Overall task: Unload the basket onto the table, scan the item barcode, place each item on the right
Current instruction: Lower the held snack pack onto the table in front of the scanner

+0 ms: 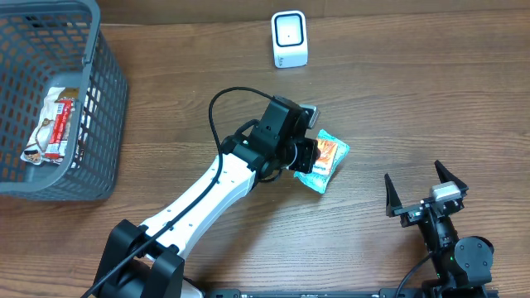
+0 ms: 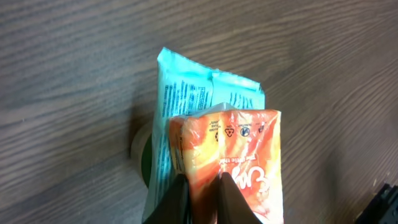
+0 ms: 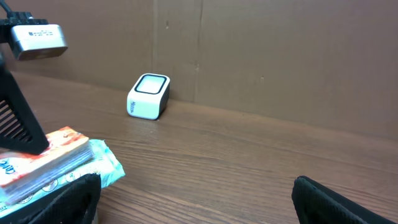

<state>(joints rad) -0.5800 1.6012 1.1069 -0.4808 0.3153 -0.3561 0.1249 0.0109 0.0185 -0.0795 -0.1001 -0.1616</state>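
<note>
One orange packet (image 2: 239,155), seemingly pinched by left claw (image 2: 200,186), overlies teal packet (image 2: 186,99).

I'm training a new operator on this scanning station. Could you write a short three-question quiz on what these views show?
1. True or false: the right hand is open and holds nothing.
2. What does the left hand pinch? A: the teal packet. B: the orange packet. C: the scanner.
3. Fill in the blank: the snack bar lies inside the gray ____.

Key
1. True.
2. B.
3. basket.
</note>
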